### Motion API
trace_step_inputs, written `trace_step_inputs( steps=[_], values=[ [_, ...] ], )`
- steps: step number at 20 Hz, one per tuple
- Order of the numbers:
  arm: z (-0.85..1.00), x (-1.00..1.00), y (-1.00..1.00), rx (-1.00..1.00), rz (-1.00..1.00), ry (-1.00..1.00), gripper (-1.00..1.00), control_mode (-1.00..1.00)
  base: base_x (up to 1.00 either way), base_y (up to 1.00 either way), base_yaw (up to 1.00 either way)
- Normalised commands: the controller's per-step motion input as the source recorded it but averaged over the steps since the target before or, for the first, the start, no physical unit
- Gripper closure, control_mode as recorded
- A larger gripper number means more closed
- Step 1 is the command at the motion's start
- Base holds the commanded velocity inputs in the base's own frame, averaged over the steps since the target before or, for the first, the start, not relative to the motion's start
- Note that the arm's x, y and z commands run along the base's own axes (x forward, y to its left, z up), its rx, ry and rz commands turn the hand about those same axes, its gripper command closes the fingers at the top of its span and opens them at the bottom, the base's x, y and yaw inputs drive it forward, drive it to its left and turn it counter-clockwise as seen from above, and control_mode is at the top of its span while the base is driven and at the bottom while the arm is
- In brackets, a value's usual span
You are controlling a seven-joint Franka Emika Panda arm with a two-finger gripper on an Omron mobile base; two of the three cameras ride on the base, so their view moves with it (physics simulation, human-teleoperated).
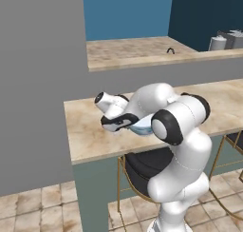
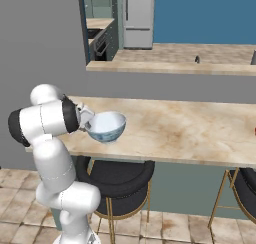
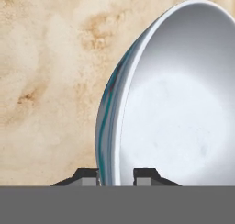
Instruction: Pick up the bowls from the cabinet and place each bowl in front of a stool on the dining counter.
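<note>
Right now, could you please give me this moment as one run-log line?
gripper: shut on white bowl rim | bowl: over dining counter, above stool | release: not yet

Premises: a domestic kitchen with a dining bar. Evidence: a beige veined marble counter [image 2: 190, 125] overhanging a grey-green panel, black padded stools [image 2: 120, 178] on brass wire frames tucked beneath, a second marble worktop [image 2: 200, 55] behind, a stainless refrigerator [image 2: 137, 15] and built-in oven [image 2: 100, 45] (partly visible), tiled floor [image 1: 42, 202], blue walls.
</note>
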Motion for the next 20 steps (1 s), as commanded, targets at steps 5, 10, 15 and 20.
trace_step_inputs(
  steps=[5,10,15,20],
  values=[
    [-0.11,0.0,-0.33,0.1,0.0,-0.08,1.0,-1.0,0.0,0.0,0.0],
    [-0.14,0.0,-0.34,0.05,0.01,-0.11,1.0,-1.0,0.0,0.0,0.0],
    [-0.02,0.0,-0.17,0.02,0.0,-0.03,1.0,-1.0,0.0,0.0,0.0],
    [-0.02,0.0,0.0,0.0,0.0,0.01,1.0,-1.0,0.0,0.0,0.0]
  ],
)
